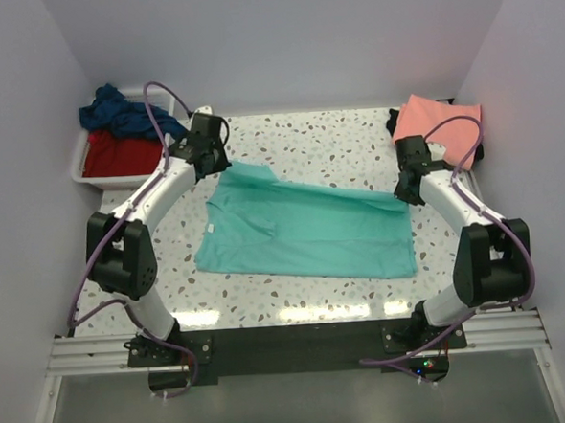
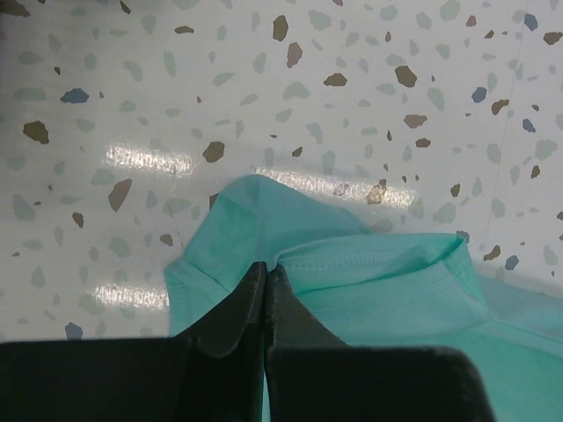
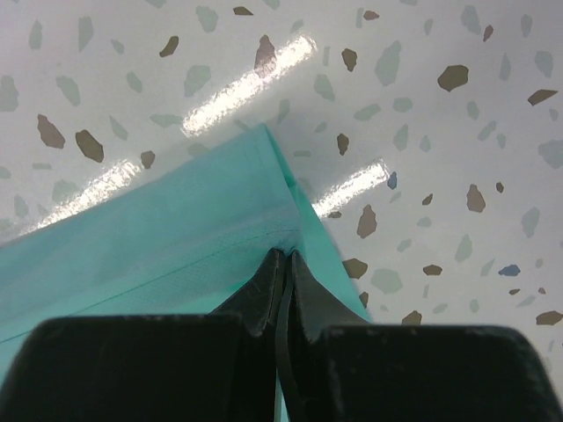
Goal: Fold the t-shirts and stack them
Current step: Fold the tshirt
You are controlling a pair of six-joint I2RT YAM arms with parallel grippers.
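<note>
The turquoise-teal t-shirt (image 1: 308, 231) lies spread across the middle of the table, its far half doubled over. My left gripper (image 1: 218, 167) is shut on its far-left edge; in the left wrist view the fingertips (image 2: 266, 271) pinch the teal cloth (image 2: 378, 290). My right gripper (image 1: 408, 196) is shut on the far-right corner; in the right wrist view the fingertips (image 3: 285, 257) pinch the teal hem (image 3: 176, 237). A salmon-pink t-shirt (image 1: 438, 120) lies folded at the far right on a black one (image 1: 477, 150). Navy blue (image 1: 123, 111) and red (image 1: 118, 152) t-shirts sit in the tub.
A white plastic tub (image 1: 80, 166) stands at the far left, on the table's corner. The speckled tabletop (image 1: 326, 137) is bare behind the teal t-shirt. Walls close in on both sides and the back.
</note>
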